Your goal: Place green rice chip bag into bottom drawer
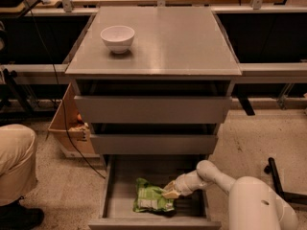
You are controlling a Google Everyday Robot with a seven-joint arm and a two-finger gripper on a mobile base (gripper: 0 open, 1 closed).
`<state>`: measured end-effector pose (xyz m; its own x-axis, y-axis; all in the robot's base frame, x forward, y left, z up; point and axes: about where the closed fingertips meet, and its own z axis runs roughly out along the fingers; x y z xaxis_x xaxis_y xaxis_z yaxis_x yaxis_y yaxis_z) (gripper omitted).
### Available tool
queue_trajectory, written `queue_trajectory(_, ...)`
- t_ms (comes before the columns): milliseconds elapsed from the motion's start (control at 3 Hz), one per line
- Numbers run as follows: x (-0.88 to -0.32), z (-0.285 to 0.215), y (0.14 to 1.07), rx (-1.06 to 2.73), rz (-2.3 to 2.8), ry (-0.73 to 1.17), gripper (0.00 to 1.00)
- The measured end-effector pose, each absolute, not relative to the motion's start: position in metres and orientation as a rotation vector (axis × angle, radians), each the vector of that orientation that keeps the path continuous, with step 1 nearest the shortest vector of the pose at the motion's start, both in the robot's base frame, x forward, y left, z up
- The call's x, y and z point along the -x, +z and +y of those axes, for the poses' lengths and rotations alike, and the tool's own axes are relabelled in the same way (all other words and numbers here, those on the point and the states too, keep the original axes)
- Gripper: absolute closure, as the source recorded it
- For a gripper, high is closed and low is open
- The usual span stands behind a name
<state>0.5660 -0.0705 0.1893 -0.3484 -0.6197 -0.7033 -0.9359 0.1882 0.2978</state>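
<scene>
Inside the bottom drawer, above speckled floor, the gripper jaws open at the edge of the green rice chip bag.

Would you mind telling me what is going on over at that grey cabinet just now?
The robot's arm reaches down into the open bottom drawer, with its gripper at the right edge of the green rice chip bag. The bag lies inside that drawer, toward its front. A white bowl sits untouched on the cabinet top.

worktop: matt grey metal
white bowl: glossy
green rice chip bag: crinkly foil (shiny)
claw: smooth plastic, in bottom drawer
</scene>
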Motion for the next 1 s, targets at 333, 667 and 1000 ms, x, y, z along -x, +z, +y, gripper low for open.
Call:
queue_trajectory(333, -0.565, -0.061, 0.201, 1.467, 1.989, 1.009, 0.02)
queue_trajectory(667, -0.562, -0.059, 0.211, 1.466, 1.959, 1.016, 0.0)
queue_trajectory(1000, -0.547, -0.074, 0.236, 1.475, 1.909, 1.025, 0.0)
